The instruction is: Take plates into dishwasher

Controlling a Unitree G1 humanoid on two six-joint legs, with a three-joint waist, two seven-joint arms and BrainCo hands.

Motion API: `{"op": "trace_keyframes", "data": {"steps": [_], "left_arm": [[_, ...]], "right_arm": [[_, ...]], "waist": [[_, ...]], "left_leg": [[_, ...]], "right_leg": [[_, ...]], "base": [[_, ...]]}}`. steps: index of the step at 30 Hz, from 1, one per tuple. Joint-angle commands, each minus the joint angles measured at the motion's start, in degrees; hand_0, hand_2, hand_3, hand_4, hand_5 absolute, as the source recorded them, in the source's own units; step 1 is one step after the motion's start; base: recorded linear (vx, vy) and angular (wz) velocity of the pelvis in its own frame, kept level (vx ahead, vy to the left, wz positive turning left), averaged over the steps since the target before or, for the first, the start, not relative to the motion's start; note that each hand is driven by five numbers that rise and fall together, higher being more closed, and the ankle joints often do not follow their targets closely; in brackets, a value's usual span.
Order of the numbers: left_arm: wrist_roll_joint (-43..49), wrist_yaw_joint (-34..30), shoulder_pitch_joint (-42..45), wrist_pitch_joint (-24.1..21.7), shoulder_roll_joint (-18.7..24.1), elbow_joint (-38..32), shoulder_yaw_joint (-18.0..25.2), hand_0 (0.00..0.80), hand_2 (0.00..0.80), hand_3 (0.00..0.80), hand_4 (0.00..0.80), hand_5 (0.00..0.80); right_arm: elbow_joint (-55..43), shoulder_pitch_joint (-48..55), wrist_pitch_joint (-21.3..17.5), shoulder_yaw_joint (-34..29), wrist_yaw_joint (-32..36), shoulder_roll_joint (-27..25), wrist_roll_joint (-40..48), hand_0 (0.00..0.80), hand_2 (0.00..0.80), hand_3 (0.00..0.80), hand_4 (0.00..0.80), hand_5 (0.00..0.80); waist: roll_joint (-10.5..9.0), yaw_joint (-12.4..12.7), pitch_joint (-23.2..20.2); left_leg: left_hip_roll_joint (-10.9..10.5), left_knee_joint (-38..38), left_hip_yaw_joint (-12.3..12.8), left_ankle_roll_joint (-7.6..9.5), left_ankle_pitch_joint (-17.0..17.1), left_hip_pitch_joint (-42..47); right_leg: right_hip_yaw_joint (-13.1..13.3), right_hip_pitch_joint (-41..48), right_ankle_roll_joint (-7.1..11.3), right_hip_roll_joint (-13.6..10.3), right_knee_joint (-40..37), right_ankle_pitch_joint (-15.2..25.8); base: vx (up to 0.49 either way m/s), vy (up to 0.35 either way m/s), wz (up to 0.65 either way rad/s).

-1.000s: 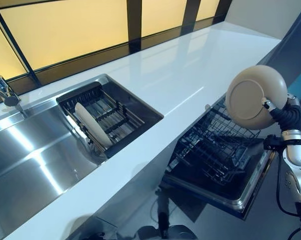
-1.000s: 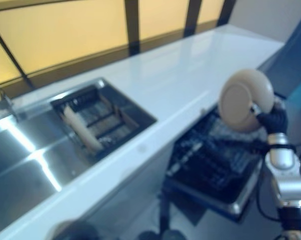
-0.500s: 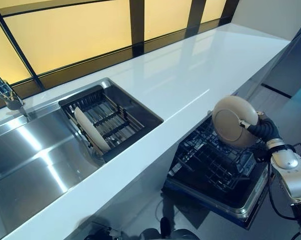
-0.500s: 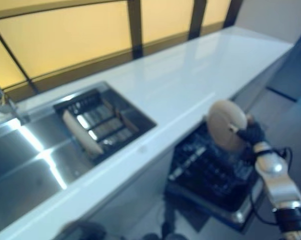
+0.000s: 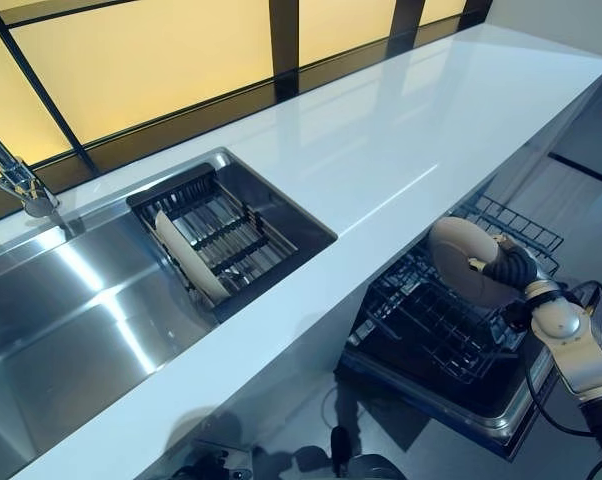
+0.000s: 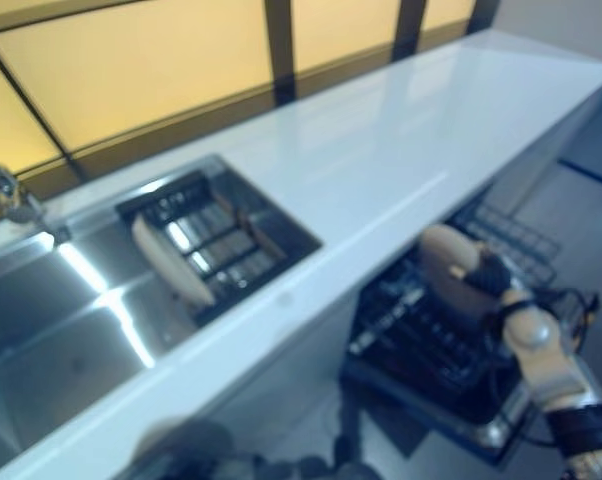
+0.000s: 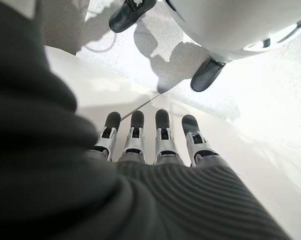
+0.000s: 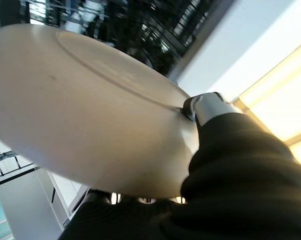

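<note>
My right hand (image 5: 508, 268) is shut on a beige plate (image 5: 463, 259), thumb on its underside (image 8: 203, 107), and holds it tilted just above the dark wire rack (image 5: 431, 320) of the open dishwasher (image 5: 451, 385) under the counter. The plate fills the right wrist view (image 8: 80, 105). A second beige plate (image 5: 189, 268) stands on edge in the black dish rack (image 5: 231, 235) in the steel sink (image 5: 71, 310). My left hand (image 7: 150, 140) shows in its wrist view, fingers straight, holding nothing, over a pale surface.
A white countertop (image 5: 401, 140) runs from the sink to the far right, over the dishwasher. A tap (image 5: 16, 180) stands at the sink's far left. Amber windows line the back. A pulled-out upper wire basket (image 5: 511, 225) lies behind the plate.
My right hand has lowered the plate from above counter height down to the dishwasher rack and tipped it more upright. The camera has shifted a little. The plate in the sink rack has not moved.
</note>
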Motion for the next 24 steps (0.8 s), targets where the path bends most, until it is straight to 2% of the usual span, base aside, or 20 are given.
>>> {"op": "trace_keyframes", "data": {"steps": [1,16,24], "left_arm": [[1.5,0.1,-4.9,0.0,3.3,-0.6,-0.8,0.000,0.000,0.000,0.000,0.000],[1.3,-0.6,-6.3,0.8,4.1,-2.8,-1.7,0.000,0.000,0.000,0.000,0.000],[0.4,-0.7,-7.3,1.1,4.4,-4.5,-3.4,0.000,0.000,0.000,0.000,0.000]], "right_arm": [[2.7,-6.5,-1.8,1.1,-0.6,0.4,-2.7,0.800,0.800,0.800,0.800,0.800],[9.7,-8.7,-0.3,5.2,1.1,0.5,-10.0,0.800,0.800,0.800,0.800,0.800],[15.0,-11.3,0.7,7.6,-0.1,0.8,-9.6,0.800,0.800,0.800,0.800,0.800]], "waist": [[-4.56,1.6,1.5],[-3.68,2.2,3.6],[-3.06,3.0,4.9]], "left_leg": [[0.2,0.2,-0.3,1.44,1.9,-1.5],[0.7,0.4,-1.1,0.77,2.6,-3.0],[0.8,0.4,-2.0,0.43,3.0,-3.7]], "right_leg": [[1.7,2.1,3.31,-1.6,0.3,-2.9],[0.4,1.0,3.16,-2.1,0.6,-2.9],[-0.4,0.4,3.00,-2.3,0.9,-2.8]], "base": [[-0.015,-0.012,0.05],[-0.001,-0.010,0.05],[-0.007,-0.019,0.06]]}}
